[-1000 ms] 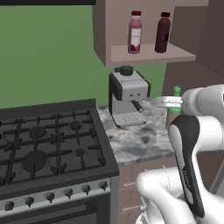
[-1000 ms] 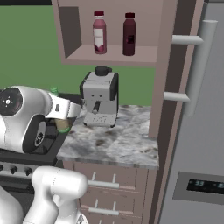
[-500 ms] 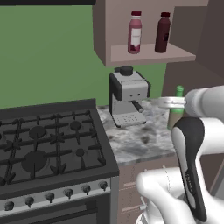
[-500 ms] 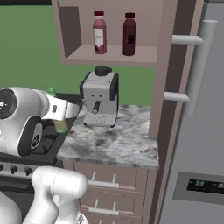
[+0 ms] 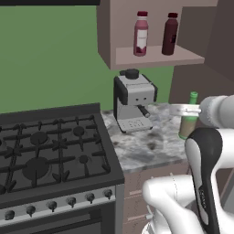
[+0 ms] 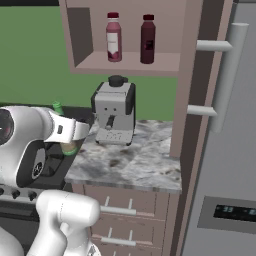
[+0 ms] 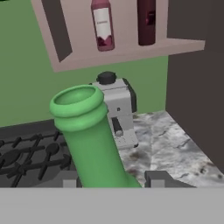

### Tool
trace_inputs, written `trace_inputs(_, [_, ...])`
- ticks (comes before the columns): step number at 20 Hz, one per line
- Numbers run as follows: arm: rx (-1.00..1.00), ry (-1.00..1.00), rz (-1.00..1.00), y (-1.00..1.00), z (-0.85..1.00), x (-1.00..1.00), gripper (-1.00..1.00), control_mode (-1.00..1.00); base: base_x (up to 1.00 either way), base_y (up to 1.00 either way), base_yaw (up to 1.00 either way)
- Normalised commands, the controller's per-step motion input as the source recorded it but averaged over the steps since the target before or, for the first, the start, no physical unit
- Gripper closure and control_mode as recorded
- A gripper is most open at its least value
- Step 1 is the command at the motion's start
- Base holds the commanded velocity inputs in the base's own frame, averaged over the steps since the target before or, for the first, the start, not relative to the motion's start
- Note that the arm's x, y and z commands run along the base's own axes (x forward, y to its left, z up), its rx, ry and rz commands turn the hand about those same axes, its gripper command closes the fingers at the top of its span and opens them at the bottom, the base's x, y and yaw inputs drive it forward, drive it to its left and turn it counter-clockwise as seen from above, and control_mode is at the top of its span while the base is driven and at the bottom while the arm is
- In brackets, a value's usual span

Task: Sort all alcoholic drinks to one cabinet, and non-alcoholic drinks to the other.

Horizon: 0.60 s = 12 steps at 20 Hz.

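We see the two-finger gripper [image 7: 111,177] narrowly closed on the slim green long-necked glass bottle [image 7: 89,140], held upright above the marbled counter [image 5: 151,148], neck rising between the jaws.

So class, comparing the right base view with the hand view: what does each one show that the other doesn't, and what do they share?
Right base view: the refrigerator with its long handles, and the drawers under the counter.
Hand view: the open mouth of the green bottle from up close, its neck between the claw fingertips.
Both: the pink bottle and the maroon bottle on the open cabinet shelf, the coffee machine, the marble counter and the stove.
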Motion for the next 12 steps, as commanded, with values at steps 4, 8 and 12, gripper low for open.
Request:
trace_inputs(4, [0.0,0.0,0.0,-0.04,0.0,-0.13,1.0,1.0,-0.05,0.0,0.0])
trace_inputs(8, [0.0,0.0,0.0,0.0,0.0,0.0,1.0,1.0,-0.19,0.0,0.0])
trace_inputs(12, [0.0,0.0,0.0,0.0,0.0,0.0,1.0,1.0,-0.33,0.0,0.0])
